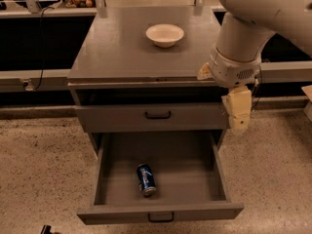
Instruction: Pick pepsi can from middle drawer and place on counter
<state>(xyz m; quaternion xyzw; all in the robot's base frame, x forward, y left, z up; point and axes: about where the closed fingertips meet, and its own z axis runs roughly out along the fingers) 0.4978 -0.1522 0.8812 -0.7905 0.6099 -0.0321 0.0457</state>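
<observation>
The pepsi can [146, 179] lies on its side on the floor of the open middle drawer [109, 211], near the drawer's front, slightly left of centre. The counter [122, 50] is the flat grey cabinet top above. My gripper [238, 112] hangs pale yellow from the big white arm [253, 18] at the cabinet's right front corner. It is level with the shallower closed drawer front [117, 116], above and to the right of the can and well apart from it.
A white bowl [165, 34] sits at the counter's back middle. The arm covers the counter's right edge. Speckled floor [44, 169] lies on both sides of the drawer. Dark shelving and clutter stand behind the cabinet.
</observation>
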